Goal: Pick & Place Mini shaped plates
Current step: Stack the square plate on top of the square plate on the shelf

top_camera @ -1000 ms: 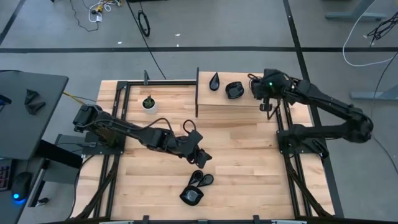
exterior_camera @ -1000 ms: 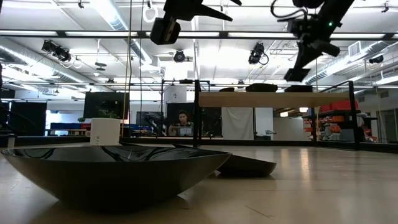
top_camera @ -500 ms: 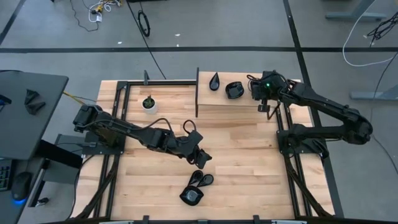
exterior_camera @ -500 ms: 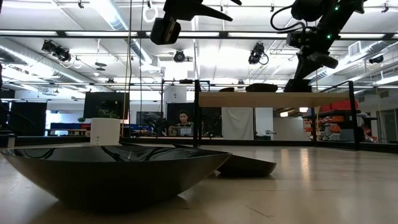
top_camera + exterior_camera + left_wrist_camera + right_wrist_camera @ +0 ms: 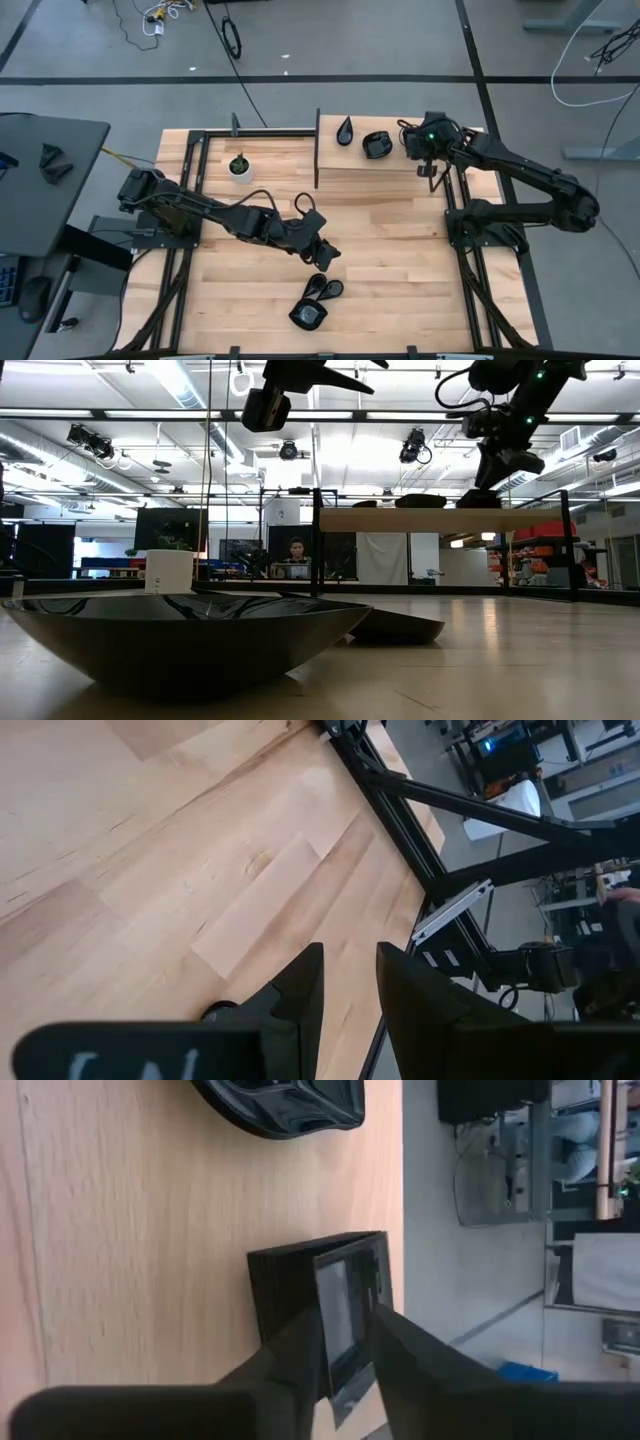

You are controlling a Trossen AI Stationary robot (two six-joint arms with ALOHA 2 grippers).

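A black square plate (image 5: 285,1280) lies at the right end of a raised wooden shelf (image 5: 385,170) at the table's back. My right gripper (image 5: 430,172) stands on it, fingers almost together (image 5: 347,1320); it also shows in the low view (image 5: 490,490). A teardrop plate (image 5: 345,130) and a rounded plate (image 5: 377,145) lie on the shelf to its left. Two teardrop plates (image 5: 327,289) and a rounded plate (image 5: 309,316) lie on the table near its front. My left gripper (image 5: 328,255) hangs just behind them, empty, with a narrow gap between its fingers (image 5: 350,955). My right gripper comes at the square plate from above, pointing down. A strip of the plate near one side (image 5: 345,1295) lies between the two fingers, which cover the place of contact. The plate rests tipped up on the shelf.
A small white pot with a green plant (image 5: 239,166) stands at the back left. A dark upright panel (image 5: 318,150) closes the shelf's left end. Black frame rails run along the table's left and right sides. Bare wood lies between the shelf and the front plates.
My right gripper has come down from above the shelf onto the square plate and tipped more upright; in the last half second it has hardly moved. The plate has stayed on the shelf.
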